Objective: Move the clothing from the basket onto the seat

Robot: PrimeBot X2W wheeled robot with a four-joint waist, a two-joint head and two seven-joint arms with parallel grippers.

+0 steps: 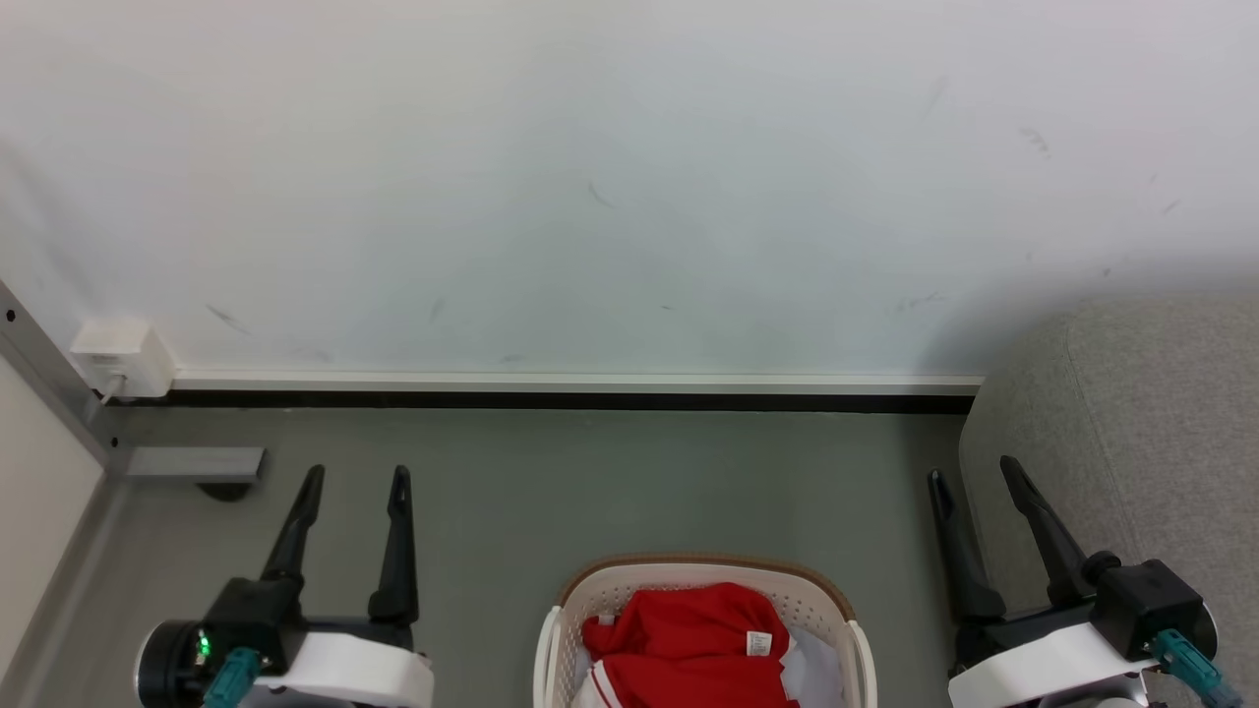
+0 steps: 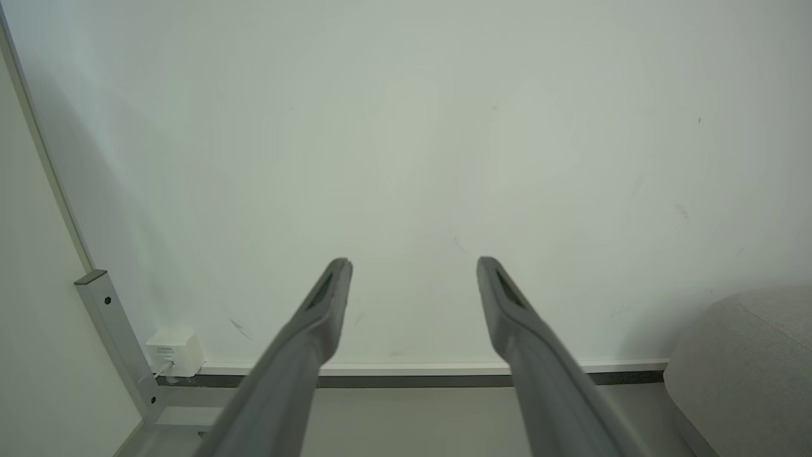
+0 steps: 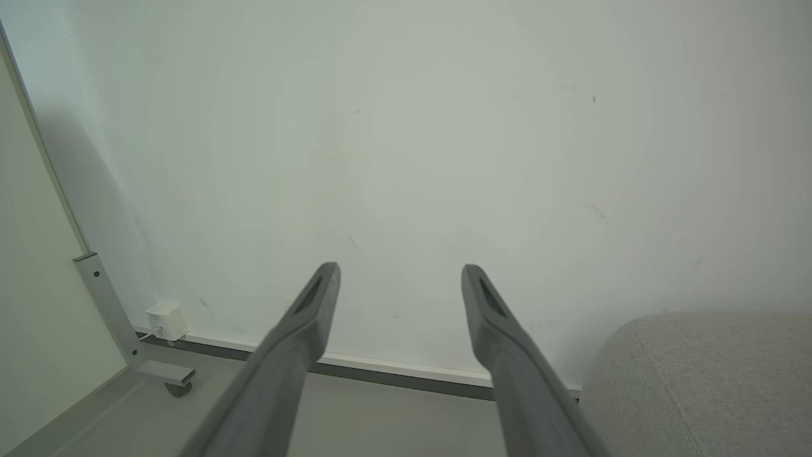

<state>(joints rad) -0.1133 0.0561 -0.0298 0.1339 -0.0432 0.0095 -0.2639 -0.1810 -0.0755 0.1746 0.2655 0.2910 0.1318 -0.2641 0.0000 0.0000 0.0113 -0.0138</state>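
The clothing [image 1: 693, 644] sits bunched up in the basket [image 1: 566, 629] on the floor [image 1: 610, 482], right between the 2 grippers. Left gripper [image 1: 356, 479] and right gripper [image 1: 974, 470] both have fingers spread, holding nothing. The seat [image 1: 1151, 433] is just beside the right one.

Grey floor [image 1: 639, 482]: basket [image 1: 563, 637] centre, sofa [image 1: 1151, 433] right.
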